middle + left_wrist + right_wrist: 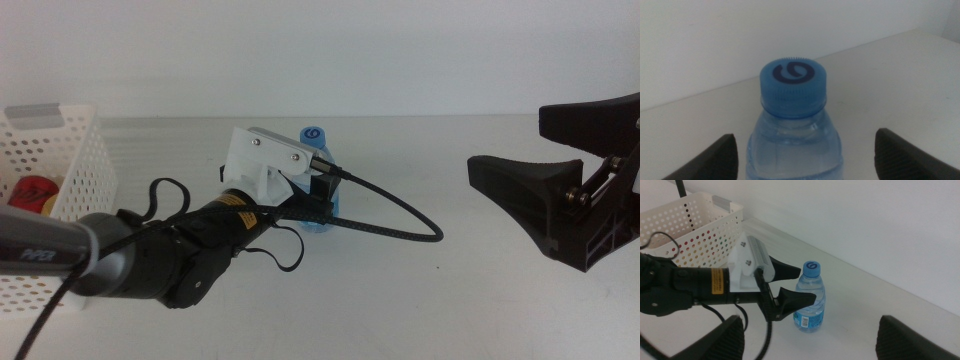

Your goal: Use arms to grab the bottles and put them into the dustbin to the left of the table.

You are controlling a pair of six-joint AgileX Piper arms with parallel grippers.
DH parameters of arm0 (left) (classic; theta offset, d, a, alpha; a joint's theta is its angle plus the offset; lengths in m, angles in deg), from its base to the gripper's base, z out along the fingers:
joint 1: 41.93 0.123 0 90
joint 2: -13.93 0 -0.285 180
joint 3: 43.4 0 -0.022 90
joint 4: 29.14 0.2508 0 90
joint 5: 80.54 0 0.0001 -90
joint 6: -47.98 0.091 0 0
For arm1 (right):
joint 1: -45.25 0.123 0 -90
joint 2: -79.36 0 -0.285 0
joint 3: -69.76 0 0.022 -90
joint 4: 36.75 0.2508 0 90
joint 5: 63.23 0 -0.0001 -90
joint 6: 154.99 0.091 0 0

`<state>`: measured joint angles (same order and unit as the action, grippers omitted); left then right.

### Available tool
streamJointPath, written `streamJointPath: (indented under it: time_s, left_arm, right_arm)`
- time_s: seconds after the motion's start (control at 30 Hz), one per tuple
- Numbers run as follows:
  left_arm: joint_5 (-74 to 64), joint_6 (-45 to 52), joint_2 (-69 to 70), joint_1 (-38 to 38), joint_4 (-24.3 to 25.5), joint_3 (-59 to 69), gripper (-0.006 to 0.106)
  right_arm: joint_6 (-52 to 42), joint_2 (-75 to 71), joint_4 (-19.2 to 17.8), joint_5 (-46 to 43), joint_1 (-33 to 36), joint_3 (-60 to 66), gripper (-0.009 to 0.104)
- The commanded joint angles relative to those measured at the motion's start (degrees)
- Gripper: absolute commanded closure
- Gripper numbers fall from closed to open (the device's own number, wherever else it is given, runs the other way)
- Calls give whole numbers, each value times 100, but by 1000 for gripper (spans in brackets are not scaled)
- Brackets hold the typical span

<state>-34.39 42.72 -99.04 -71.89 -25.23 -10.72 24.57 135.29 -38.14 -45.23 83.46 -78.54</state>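
Standing upright mid-counter [420, 300], the blue-capped water bottle [318, 180] looks light, smooth and a bit squashy, best taken around its body below the cap. The left gripper [790, 287] reaches in level from nine o'clock, fingers [799, 299] spread either side of it, not yet squeezing. The right gripper [530, 210] waits open at three o'clock; the dustbin [85, 160], can [35, 192] inside, sits at nine.

A plain white wall [400, 50] rises directly behind the desk [420, 300], meeting its far edge in a straight horizontal seam. The desk surface is flat, white and matte. Lighting is even and diffuse, casting only soft, faint shadows on the surface.
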Motion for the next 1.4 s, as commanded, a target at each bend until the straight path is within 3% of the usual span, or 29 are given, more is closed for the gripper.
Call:
streamJointPath:
  time_s: [0.0, 0.83, 0.97, 1.23, 1.27, 1.37]
  left_arm:
    - [543, -124, 121, 1, -45, -231, 10]
    - [553, -263, -998, 156, -160, -1159, 13]
    - [496, -277, -998, 221, -64, -1132, 32]
    - [375, -402, -743, 215, 317, -1102, 101]
    - [343, -402, -649, 215, 306, -1057, 105]
    - [109, -368, -292, 215, 128, -904, 105]
  right_arm:
    - [-21, -38, -41, -401, -22, -140, 24]
    - [-21, -38, -41, -401, -22, -140, 24]
    - [-21, -38, -41, -401, -22, -140, 24]
    - [-21, -38, -41, -401, -22, -140, 24]
    - [-21, -38, -41, -401, -22, -140, 24]
    - [-21, -38, -41, -401, -22, -140, 24]
